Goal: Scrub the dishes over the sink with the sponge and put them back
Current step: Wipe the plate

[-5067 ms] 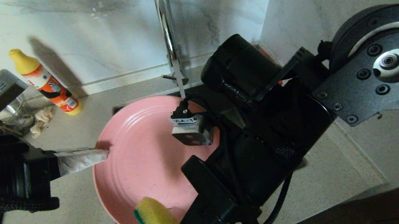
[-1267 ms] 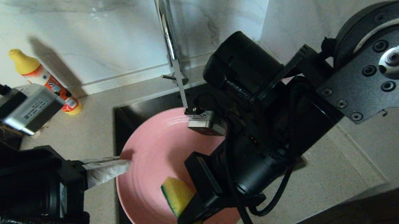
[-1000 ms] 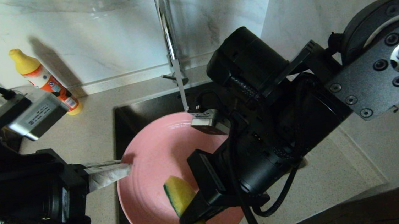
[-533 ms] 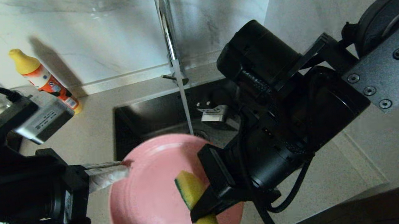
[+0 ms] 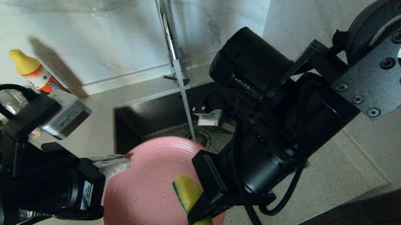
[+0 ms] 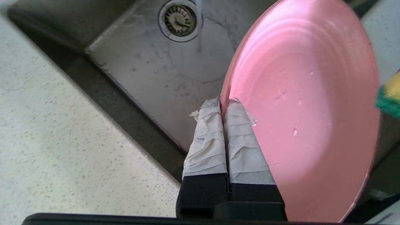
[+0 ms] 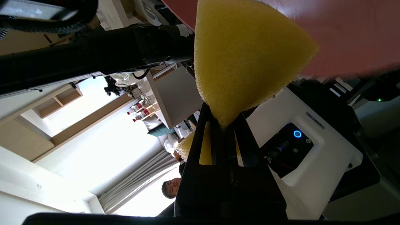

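The pink plate [image 5: 146, 199] hangs tilted over the front edge of the dark sink [image 5: 150, 113]. My left gripper [image 5: 123, 160] is shut on its rim, and its taped fingers [image 6: 240, 137] pinch the plate [image 6: 306, 109] edge. My right gripper [image 5: 197, 213] is shut on the yellow sponge [image 5: 187, 192], whose green layer faces left. The sponge [image 7: 243, 59] bulges out beyond the right gripper [image 7: 223, 120] and is held clear of the plate's inner face. A corner of the sponge [image 6: 390, 97] shows at the plate's far rim. Water runs from the chrome tap [image 5: 167, 29] down beside the drain [image 6: 178, 20].
A yellow-capped orange detergent bottle [image 5: 31, 74] stands at the back left against the marble wall, partly behind my left wrist camera. A clear glass vessel [image 5: 10, 100] sits beside it. Speckled countertop [image 5: 334, 173] surrounds the sink, and a wall closes the right side.
The plate has come forward and left out from under the tap, uncovering the drain. My left arm has drawn nearer with it. The sponge is held clear over the plate's lower right.
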Tool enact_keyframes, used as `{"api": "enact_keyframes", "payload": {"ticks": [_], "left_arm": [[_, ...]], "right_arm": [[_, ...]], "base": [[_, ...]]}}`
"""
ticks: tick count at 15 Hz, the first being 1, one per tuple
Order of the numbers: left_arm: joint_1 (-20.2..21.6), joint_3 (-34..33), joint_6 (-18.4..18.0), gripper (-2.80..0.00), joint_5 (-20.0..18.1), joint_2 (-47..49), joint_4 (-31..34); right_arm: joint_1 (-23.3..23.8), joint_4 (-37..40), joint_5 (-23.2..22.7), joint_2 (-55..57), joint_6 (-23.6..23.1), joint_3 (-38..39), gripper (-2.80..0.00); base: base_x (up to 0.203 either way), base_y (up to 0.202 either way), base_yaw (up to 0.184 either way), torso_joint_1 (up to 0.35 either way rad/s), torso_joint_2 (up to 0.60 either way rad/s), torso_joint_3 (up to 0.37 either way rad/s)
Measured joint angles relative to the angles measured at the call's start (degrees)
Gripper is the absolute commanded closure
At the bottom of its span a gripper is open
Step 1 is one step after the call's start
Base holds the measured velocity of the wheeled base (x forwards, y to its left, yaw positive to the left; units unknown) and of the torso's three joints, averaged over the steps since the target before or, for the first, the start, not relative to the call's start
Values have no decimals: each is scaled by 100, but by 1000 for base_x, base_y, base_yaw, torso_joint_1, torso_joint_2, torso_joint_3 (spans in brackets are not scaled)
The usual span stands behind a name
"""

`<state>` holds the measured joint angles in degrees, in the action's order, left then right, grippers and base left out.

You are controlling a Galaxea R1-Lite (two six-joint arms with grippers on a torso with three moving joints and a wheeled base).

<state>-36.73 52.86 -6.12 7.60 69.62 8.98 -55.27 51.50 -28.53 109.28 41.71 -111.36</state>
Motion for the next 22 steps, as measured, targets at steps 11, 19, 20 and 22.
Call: {"api": "enact_keyframes", "payload": {"ticks": [11, 19, 20, 22], "left_arm": [[-848, 39, -776, 0, 1323, 72, -260], [-1388, -25, -936, 0, 1731, 15, -375], [-1407, -47, -963, 0, 1731, 4, -373], [-1425, -84, -994, 0, 1725, -16, -375]], "right_arm": [[-121, -483, 138, 307, -21, 1, 0], [-125, -629, 338, 524, -5, 1, 0], [-150, -644, 339, 547, -2, -1, 0], [-228, -734, 342, 565, -2, -3, 0]], "base": [[0, 0, 0, 0, 0, 0], [0, 0, 0, 0, 0, 0], [0, 0, 0, 0, 0, 0], [0, 0, 0, 0, 0, 0]]}}
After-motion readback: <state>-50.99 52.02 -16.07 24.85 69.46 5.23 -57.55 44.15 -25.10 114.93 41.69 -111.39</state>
